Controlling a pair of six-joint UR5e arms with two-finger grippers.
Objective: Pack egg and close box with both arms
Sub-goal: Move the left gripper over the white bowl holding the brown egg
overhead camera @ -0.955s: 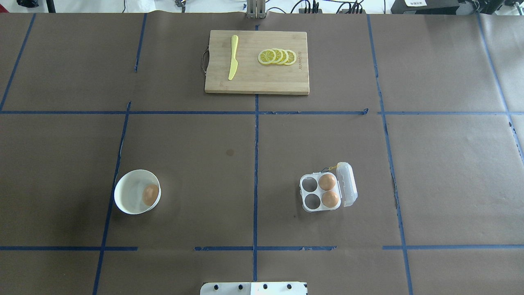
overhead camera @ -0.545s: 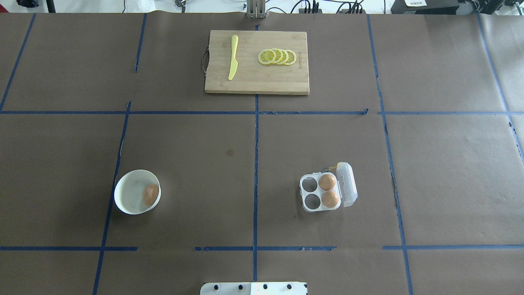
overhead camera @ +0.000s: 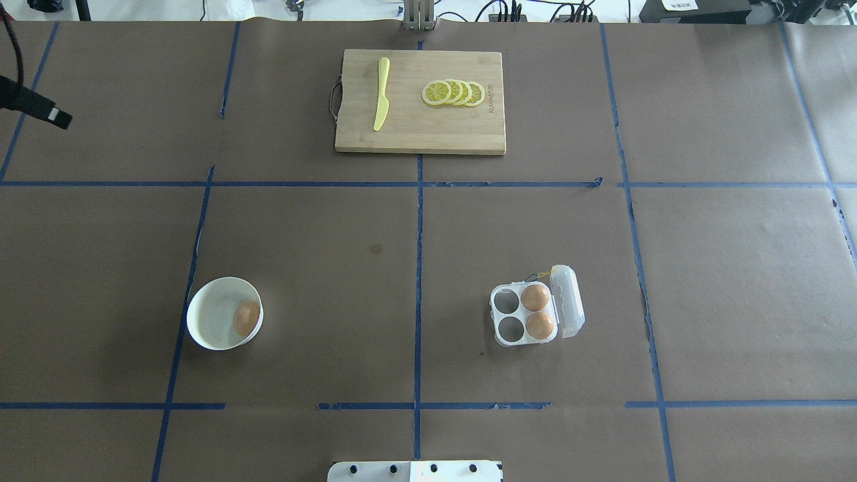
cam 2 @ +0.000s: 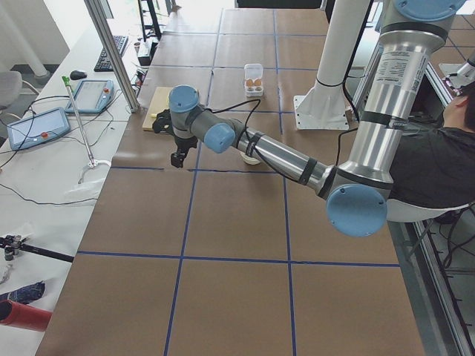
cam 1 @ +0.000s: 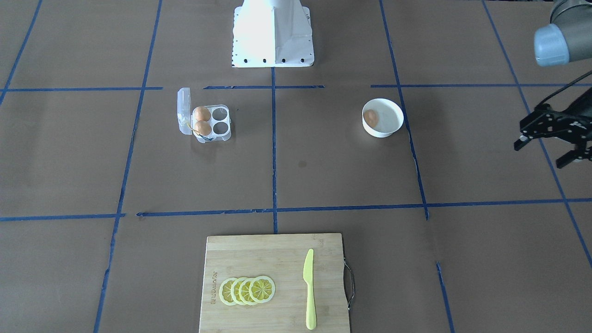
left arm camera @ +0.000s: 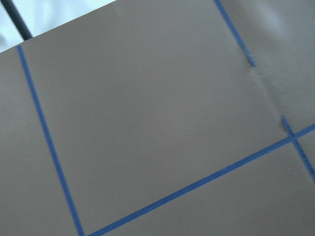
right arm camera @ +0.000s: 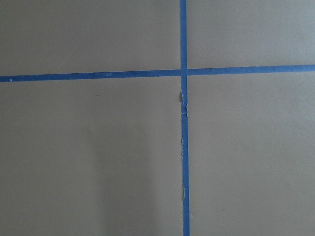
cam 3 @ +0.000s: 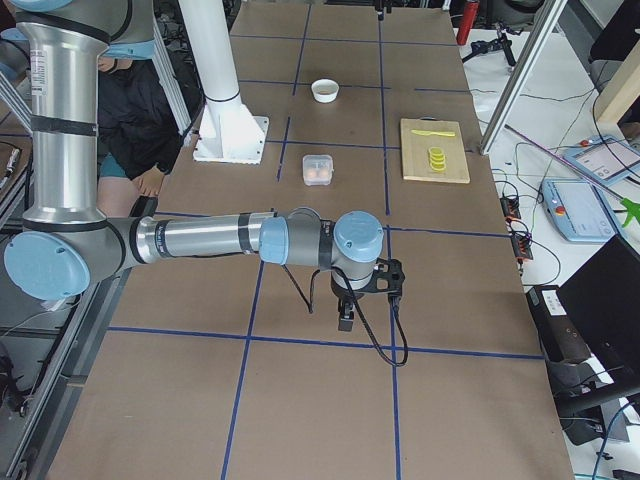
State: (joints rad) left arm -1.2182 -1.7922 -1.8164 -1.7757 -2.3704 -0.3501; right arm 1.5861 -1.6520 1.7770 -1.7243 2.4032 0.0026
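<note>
**No wording legible**

A short mark (cam 1: pixel 213 294) is seen burned into the cutting board (cam 1: pixel 277 259) along one short edge, just beside the lemon slices (cam 1: pixel 247 290), but its letters are too small to be made out. A printed label (cam 2: pixel 387 70) is carried on the upright tube of the left arm (cam 2: pixel 371 133), and a like one on the right arm (cam 3: pixel 45 150); neither print can be read. Nothing can be read on the teach pendant screens (cam 2: pixel 33 126).

Box (overhead camera: pixel 570 301) is being shown in clear glossy plastic, cutting board (overhead camera: pixel 428 130) in smooth wood, table (overhead camera: pixel 321 301) in matt paper.
</note>
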